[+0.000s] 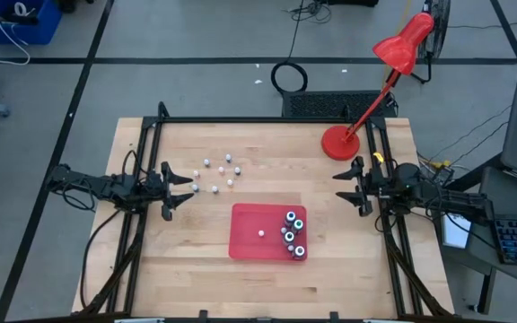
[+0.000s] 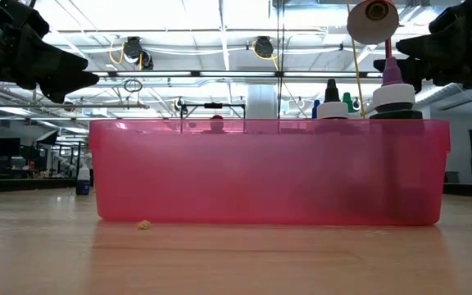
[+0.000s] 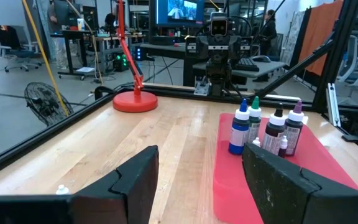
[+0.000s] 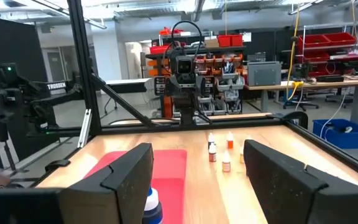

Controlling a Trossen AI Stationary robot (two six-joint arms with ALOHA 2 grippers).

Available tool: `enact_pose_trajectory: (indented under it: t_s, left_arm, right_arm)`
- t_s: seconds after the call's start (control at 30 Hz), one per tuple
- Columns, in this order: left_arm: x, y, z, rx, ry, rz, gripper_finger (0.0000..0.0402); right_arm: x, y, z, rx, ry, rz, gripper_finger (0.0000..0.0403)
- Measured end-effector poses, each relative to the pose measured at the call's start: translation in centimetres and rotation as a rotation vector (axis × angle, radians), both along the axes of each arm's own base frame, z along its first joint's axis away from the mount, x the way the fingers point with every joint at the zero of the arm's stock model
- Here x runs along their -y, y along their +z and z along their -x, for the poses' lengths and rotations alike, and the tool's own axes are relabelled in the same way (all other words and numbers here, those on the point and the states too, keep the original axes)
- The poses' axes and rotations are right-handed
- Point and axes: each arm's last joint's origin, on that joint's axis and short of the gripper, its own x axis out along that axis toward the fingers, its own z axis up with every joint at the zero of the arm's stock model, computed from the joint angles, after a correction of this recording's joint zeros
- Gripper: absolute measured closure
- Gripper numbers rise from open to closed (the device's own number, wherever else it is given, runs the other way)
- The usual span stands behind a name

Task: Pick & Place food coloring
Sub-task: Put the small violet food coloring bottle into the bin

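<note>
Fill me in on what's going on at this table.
Nothing is being handled right now. The left gripper and right gripper hang open at opposite table edges. Four large and three small food coloring bottles stand in the red tray; several more small bottles stand loose on the wood near the left gripper.

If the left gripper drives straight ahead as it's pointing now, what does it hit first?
Probably the right gripper across the table; the open left gripper is high enough to pass over the loose small food coloring bottles.
</note>
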Motion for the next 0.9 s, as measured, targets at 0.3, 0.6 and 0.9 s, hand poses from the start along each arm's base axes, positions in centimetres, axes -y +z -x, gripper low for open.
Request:
enact_pose_trajectory:
  t_s: [0.3, 0.6, 0.9]
  left_arm:
    - [0.0, 0.0, 0.0, 0.006, 0.000, 0.006, 0.0169]
    - [-0.1, 2.7, 0.3, 0.281, -0.001, 0.084, 0.0169]
    - [-0.1, 3.3, 0.5, 0.356, -0.009, 0.154, 0.0169]
  right_arm:
    - [0.0, 0.0, 0.0, 0.001, 0.000, 0.000, 0.0165]
    - [0.0, 0.0, 0.0, 0.002, 0.000, 0.001, 0.0165]
    - [0.0, 0.0, 0.0, 0.001, 0.000, 0.001, 0.0165]
